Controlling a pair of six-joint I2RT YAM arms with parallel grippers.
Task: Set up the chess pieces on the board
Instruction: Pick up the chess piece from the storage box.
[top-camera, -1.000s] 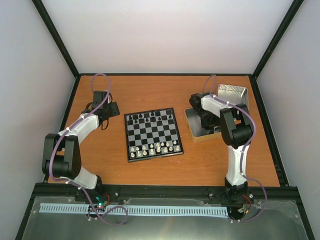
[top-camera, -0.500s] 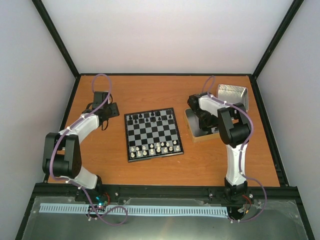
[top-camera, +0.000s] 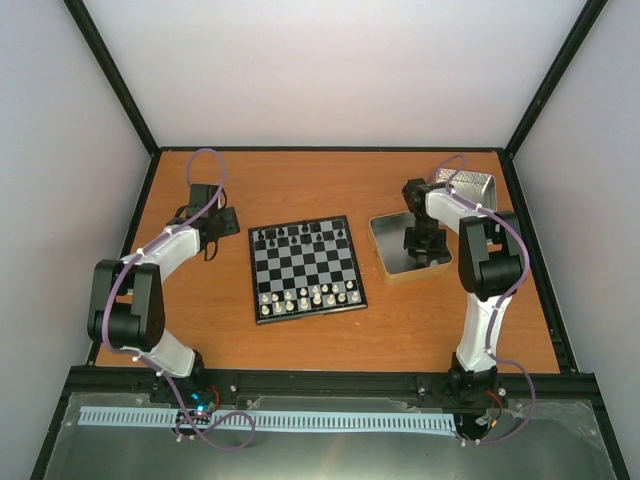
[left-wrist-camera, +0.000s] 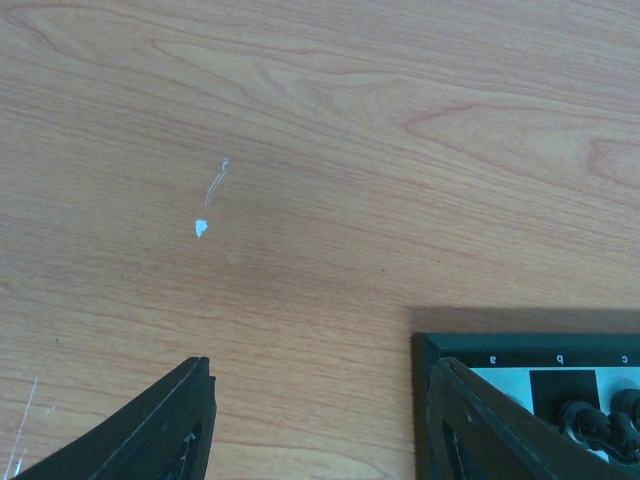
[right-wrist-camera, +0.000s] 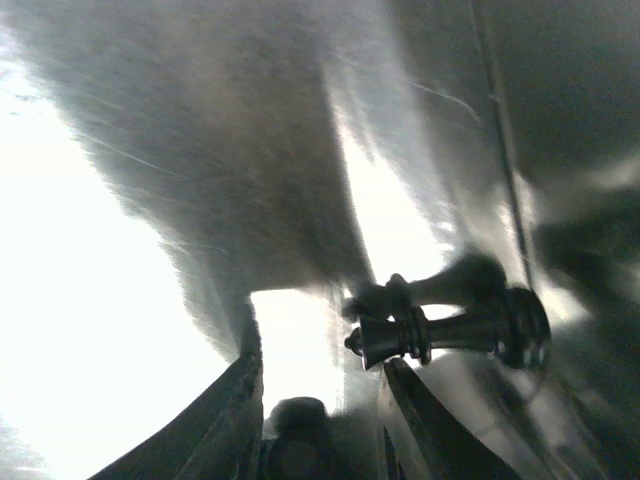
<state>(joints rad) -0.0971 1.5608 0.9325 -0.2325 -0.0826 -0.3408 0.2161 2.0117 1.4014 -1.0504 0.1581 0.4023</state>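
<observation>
My left gripper (left-wrist-camera: 322, 398) hangs partly open and empty over bare table (left-wrist-camera: 300, 150), with the board (left-wrist-camera: 540, 349)'s bordered corner just beside one finger and free wood on the other side. My right gripper (right-wrist-camera: 320, 405) is low inside the tin tray (top-camera: 380, 250), jaws narrowed. Something dark blurs between them, so I can't tell if they grip anything. A black chess piece (right-wrist-camera: 450, 335) lies on its side just ahead

The board (top-camera: 306, 268) is checkered black and silvery-white inside a thin black border. The chess pieces (top-camera: 300, 235) on its far rows are black; the other pieces (top-camera: 308, 297), on its near rows, are cream-white. The table (top-camera: 300, 185) is orange-brown with wood grain. The tin tray (top-camera: 388, 245) is dull silver. The left arm (top-camera: 170, 250) and the right arm (top-camera: 478, 320) are white and black with lilac cables.
</observation>
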